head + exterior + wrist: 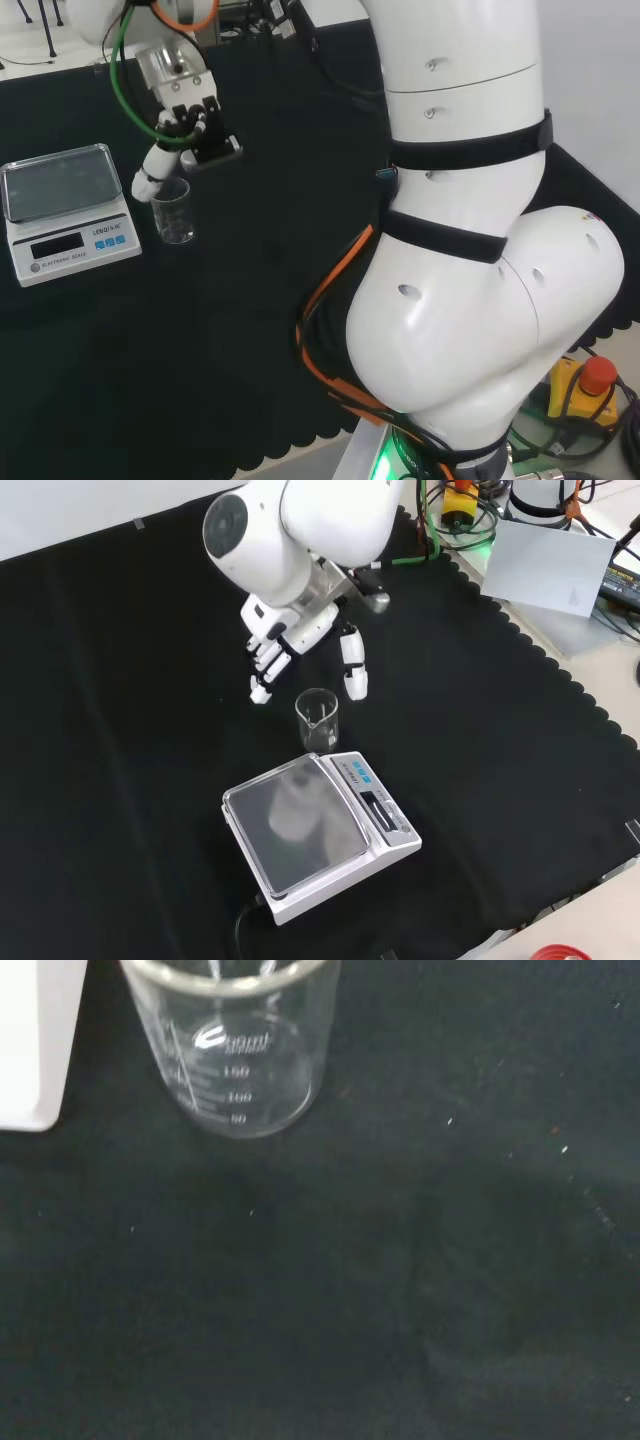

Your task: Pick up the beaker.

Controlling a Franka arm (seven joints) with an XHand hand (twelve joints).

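Black cloth (120, 730) covers the whole bench, with a wavy cut edge at the side. Nearest in the front view sits one white electronic scale with a shiny grey weighing plate (318, 834), and blue buttons and a small dark screen on its front. Just behind it, very close but not on it, stands one small clear glass beaker (317, 719), upright on the cloth. White measuring marks and numbers run up its wall in the wrist view. Above and just behind the beaker hangs the black and white robot hand (300, 645), its fingers fairly straight and spread, holding nothing. Farthest back, the big white arm link (290, 530) stands over the hand.
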